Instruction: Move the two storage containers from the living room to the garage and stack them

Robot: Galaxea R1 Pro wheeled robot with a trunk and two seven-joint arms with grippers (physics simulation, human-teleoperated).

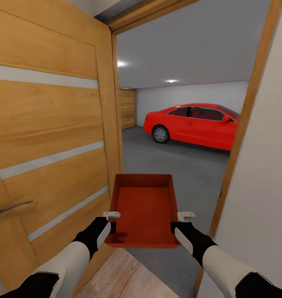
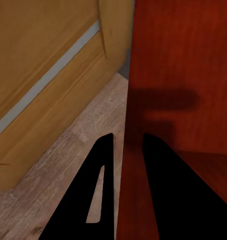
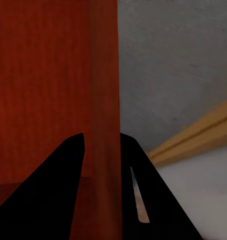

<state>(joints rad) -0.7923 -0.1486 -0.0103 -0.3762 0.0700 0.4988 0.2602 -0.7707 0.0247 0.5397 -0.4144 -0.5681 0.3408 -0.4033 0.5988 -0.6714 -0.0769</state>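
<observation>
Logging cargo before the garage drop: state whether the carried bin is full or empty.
Empty. The head view looks straight into the storage container and shows only its bare ribbed bottom, held level between the left gripper and the right gripper.

Two black fingers (image 2: 166,185) straddle the wall of the orange-red storage container (image 2: 178,65), one on each side; beside it lie light wood planks (image 2: 58,175) and a wooden door (image 2: 38,55).

My head camera looks forward and down through the doorway into the garage (image 1: 186,107). Each wrist camera sits close behind my jaws, facing along them. All three share the storage container (image 1: 144,207), whose side walls stand between my jaws.
</observation>
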